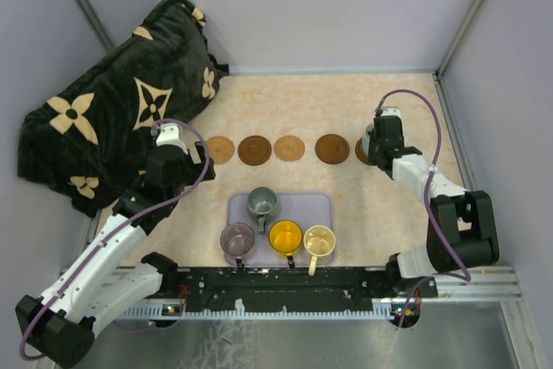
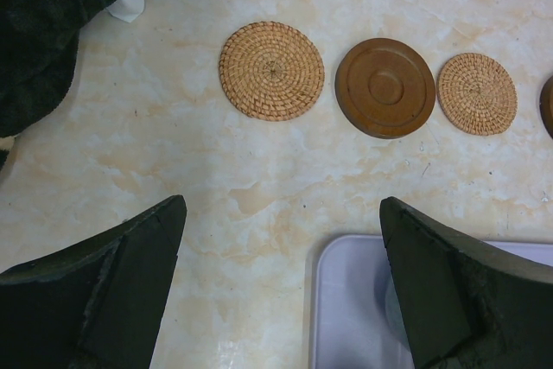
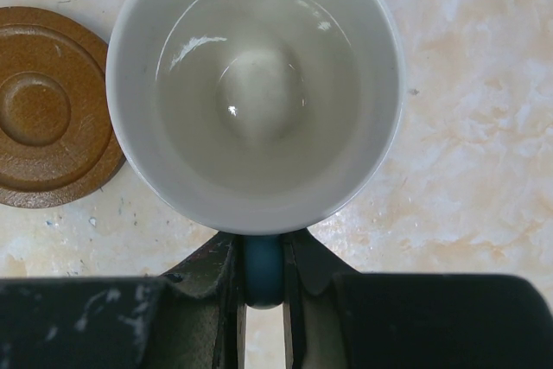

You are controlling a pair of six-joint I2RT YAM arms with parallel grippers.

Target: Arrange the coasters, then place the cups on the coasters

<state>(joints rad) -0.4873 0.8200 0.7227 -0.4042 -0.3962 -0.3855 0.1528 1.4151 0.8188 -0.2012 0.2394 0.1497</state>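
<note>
Five coasters lie in a row: woven [image 1: 220, 149], dark [image 1: 255, 149], woven [image 1: 289, 148], dark [image 1: 332, 149], and a last one [image 1: 361, 154] half hidden under the right gripper [image 1: 373, 139]. That gripper [image 3: 262, 248] is shut on the handle [image 3: 262, 270] of the light blue cup [image 3: 259, 84], white inside, held just right of a dark coaster [image 3: 43, 110]. I cannot tell whether the cup touches down. The grey-green [image 1: 262, 203], purple-grey [image 1: 237, 238], yellow [image 1: 285, 236] and cream [image 1: 318, 240] cups sit on the tray. My left gripper [image 1: 197, 164] [image 2: 281, 205] is open and holds nothing, near the tray's corner.
The lavender tray [image 1: 307, 209] [image 2: 346, 300] lies at the near middle between the arms. A black blanket with tan flowers [image 1: 112, 118] is heaped at the back left. Grey walls close in the table on the left, the back and the right.
</note>
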